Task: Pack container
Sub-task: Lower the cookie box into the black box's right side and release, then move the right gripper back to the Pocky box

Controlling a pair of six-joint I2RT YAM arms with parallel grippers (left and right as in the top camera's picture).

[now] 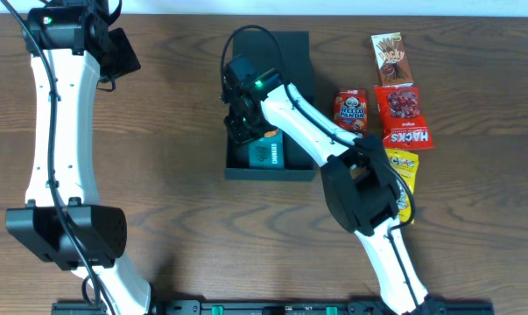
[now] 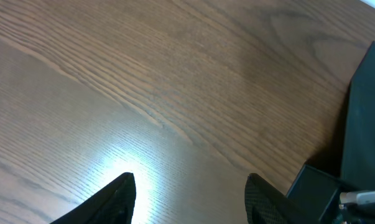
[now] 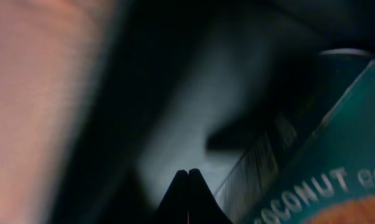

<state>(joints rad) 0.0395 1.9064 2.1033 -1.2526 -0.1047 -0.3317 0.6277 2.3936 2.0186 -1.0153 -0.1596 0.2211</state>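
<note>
The dark container (image 1: 272, 171) sits at the table's middle with its flap lid (image 1: 292, 54) open toward the back. A teal coconut snack box (image 1: 266, 153) lies inside it and also shows in the right wrist view (image 3: 336, 180). My right gripper (image 1: 239, 133) is shut and empty, down inside the container just left of the teal box; its closed tips (image 3: 188, 173) hang over the dark floor. My left gripper (image 2: 190, 186) is open and empty over bare wood at the far left back.
Several snack packs lie right of the container: a Pocky box (image 1: 390, 59), a red pack (image 1: 352, 110), a red Hacks berry pack (image 1: 401, 105) and a yellow pack (image 1: 404, 166). The container's corner shows in the left wrist view (image 2: 364, 124).
</note>
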